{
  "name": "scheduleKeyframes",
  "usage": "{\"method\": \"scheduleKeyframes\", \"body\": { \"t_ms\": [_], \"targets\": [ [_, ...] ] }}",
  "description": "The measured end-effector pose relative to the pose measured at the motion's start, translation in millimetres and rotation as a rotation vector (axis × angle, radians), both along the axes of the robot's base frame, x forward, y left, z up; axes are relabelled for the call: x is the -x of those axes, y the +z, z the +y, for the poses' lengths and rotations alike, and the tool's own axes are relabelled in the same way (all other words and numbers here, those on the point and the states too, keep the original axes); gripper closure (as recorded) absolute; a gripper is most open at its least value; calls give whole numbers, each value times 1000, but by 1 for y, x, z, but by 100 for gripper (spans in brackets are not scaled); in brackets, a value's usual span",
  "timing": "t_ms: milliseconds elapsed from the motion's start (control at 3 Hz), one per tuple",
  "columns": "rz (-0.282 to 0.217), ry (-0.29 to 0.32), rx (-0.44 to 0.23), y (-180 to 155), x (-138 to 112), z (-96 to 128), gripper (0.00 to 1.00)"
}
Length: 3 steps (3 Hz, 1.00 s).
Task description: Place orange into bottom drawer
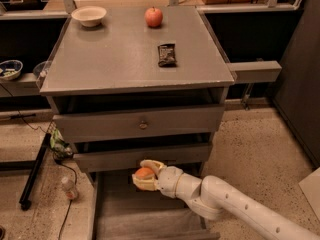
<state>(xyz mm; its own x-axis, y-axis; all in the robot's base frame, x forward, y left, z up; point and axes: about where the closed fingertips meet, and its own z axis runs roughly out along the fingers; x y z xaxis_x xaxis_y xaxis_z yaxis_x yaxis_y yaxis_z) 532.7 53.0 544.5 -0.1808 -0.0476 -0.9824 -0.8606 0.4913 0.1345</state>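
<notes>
Dim warm overhead light; end effector [142, 178] with the orange [145, 173] in shadow over the bottom drawer [134, 218]

Bright round orange [145, 172] clasped in gripper [143, 175], just above open bottom drawer [134, 215] floor

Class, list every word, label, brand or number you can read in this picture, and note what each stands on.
None can be read.
Dark packet on the cabinet top: print too blurred.
Small bottle: label too small.
The gripper, holding the orange over the bottom drawer, shows no text.
</notes>
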Motion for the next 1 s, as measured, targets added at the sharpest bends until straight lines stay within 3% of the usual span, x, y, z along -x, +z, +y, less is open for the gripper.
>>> {"method": "scheduleKeyframes", "body": {
  "t_ms": [333, 1000],
  "targets": [
    [4, 0, -3, -3, -1, 1, 100],
    [47, -46, -17, -48, -21, -9, 100]
  ]
}}
